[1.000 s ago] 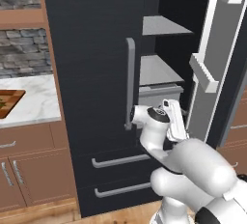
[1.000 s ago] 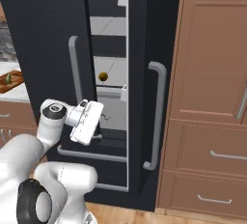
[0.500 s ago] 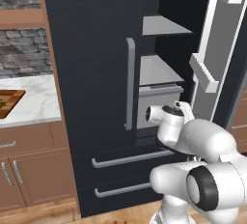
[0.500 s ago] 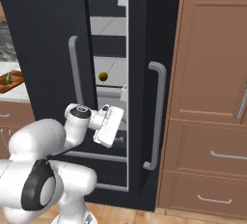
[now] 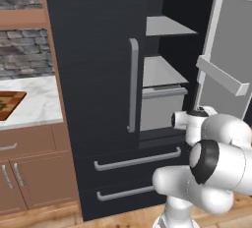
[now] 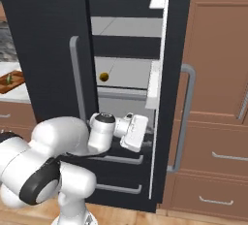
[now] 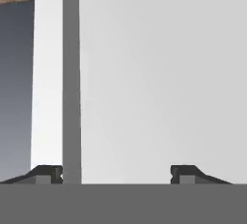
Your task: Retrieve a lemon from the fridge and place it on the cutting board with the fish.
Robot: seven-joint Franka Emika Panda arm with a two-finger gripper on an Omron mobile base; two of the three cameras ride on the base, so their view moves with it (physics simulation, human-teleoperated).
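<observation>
The lemon (image 6: 103, 77), a small olive-yellow ball, sits on a grey inner shelf of the black fridge (image 5: 93, 50), whose right door (image 5: 227, 50) stands open. My gripper (image 6: 145, 139) hangs low in the opening, below and right of the lemon, and points at the open door's inner face. In the hand view the gripper (image 7: 118, 175) is open, its fingertips (image 7: 46, 174) wide apart with nothing between them, close to a pale grey panel. The checkered cutting board (image 6: 10, 81) lies on the counter far left, with the green fish (image 6: 8, 79) on it.
The fridge's left door is closed, with its long grey handle (image 5: 132, 85) just left of my arm. A grey drawer (image 5: 162, 106) sits under the lemon's shelf, and door bins (image 5: 221, 77) jut from the open door. Brown cabinets (image 6: 218, 98) stand to the right.
My arm has swung to the right, carrying the hand from in front of the left door's handle into the opening, toward the open door. The lemon has not moved, but the door has swung wider open.
</observation>
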